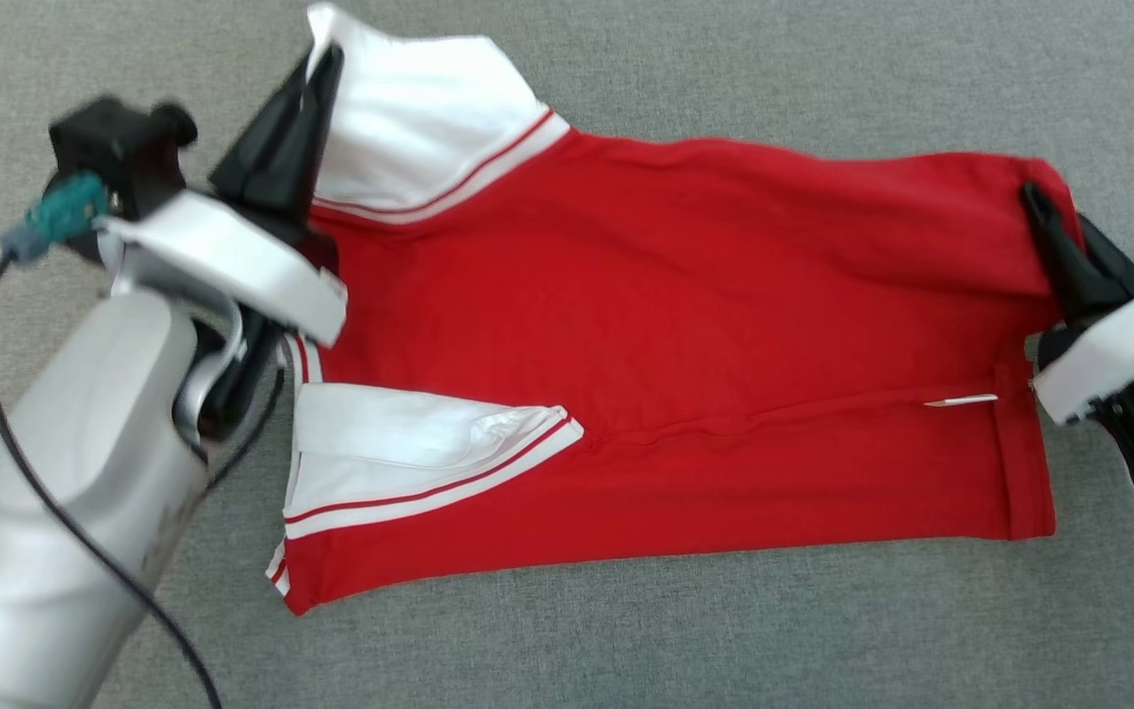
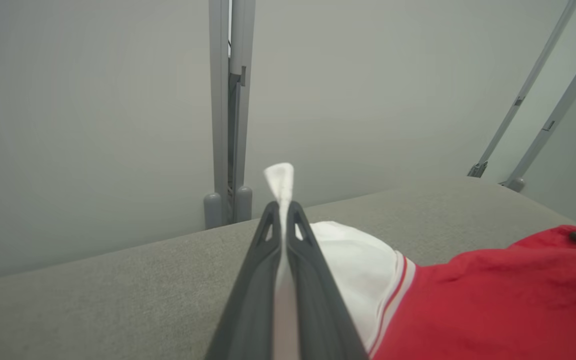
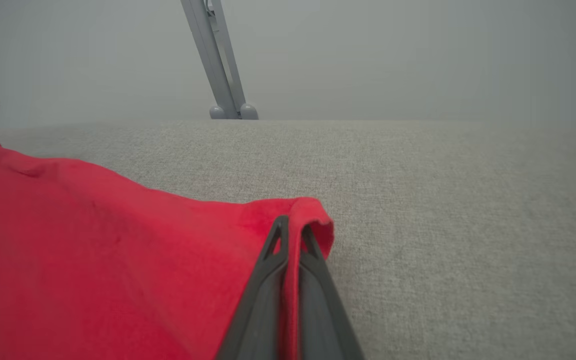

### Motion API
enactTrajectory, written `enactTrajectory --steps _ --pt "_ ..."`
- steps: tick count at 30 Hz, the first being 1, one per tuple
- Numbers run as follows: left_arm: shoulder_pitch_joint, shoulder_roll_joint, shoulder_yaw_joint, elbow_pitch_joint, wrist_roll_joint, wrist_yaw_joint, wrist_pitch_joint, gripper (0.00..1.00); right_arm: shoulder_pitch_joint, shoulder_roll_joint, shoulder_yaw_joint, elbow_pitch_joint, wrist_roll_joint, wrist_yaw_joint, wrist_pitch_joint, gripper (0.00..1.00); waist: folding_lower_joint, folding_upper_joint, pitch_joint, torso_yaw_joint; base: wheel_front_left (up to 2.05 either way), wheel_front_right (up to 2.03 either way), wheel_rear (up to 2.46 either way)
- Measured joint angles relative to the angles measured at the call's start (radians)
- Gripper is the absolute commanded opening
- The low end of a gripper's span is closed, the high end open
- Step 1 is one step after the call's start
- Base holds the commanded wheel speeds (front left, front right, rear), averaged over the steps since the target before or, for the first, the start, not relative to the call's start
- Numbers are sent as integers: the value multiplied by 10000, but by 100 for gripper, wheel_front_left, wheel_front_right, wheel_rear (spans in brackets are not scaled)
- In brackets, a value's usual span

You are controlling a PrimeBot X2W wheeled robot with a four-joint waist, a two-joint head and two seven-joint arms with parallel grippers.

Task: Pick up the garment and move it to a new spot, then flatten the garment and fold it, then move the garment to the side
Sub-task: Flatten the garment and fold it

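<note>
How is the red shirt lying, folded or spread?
Mostly spread: the garment lies wide on the grey surface, one white sleeve turned onto it; left gripper and right gripper pinch its far edge.

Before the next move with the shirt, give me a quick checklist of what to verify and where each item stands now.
1. The left gripper shut on the far sleeve: ok.
2. The right gripper shut on the hem corner: ok.
3. The shirt lying flat: not ok, its far edge is raised and a crease runs along the body.
4. The near sleeve spread out: not ok, it lies folded onto the body.
5. Both grips firm enough for a pull: cannot tell.
</note>
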Motion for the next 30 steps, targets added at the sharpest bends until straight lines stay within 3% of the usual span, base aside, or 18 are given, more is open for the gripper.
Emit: enactTrajectory --steps 5,11,20,21,22,23,24,30 --pt "2125 945 188 -2886 -474 857 464 0 1163 -522 -111 -1089 155 0 596 0 0 0 -232 65 0 0 0" --pt "4831 1958 316 -5868 -1064 2268 1166 0 2338 -489 -869 -1708 0 2 890 0 0 0 -442 31 0 0 0" --pt "6319 2071 263 -6393 -1829 2778 1488 0 3554 219 -1597 -2117 -86 0 1126 0 0 0 -665 124 0 0 0" --pt "6407 2021 240 -6309 -1918 2773 1496 5 3663 313 -1609 -2182 -100 0 1179 3 0 0 -684 114 0 0 0" --pt "6453 2006 201 -6178 -1923 2775 1540 23 3777 412 -1628 -2263 -109 0 1195 24 0 0 -711 91 0 0 0" --pt "6501 1987 213 -6073 -1941 2790 1534 74 3882 491 -1643 -2318 -107 0 1200 65 0 0 -739 69 0 0 0" --pt "6543 1948 242 -5973 -2023 2809 1519 100 3988 587 -1710 -2357 -79 0 1198 100 0 0 -763 50 0 0 0" --pt "6616 1745 711 -5751 -1937 3133 608 100 4660 1166 -2612 -2656 -136 0 779 100 0 0 -879 -15 0 0 0"
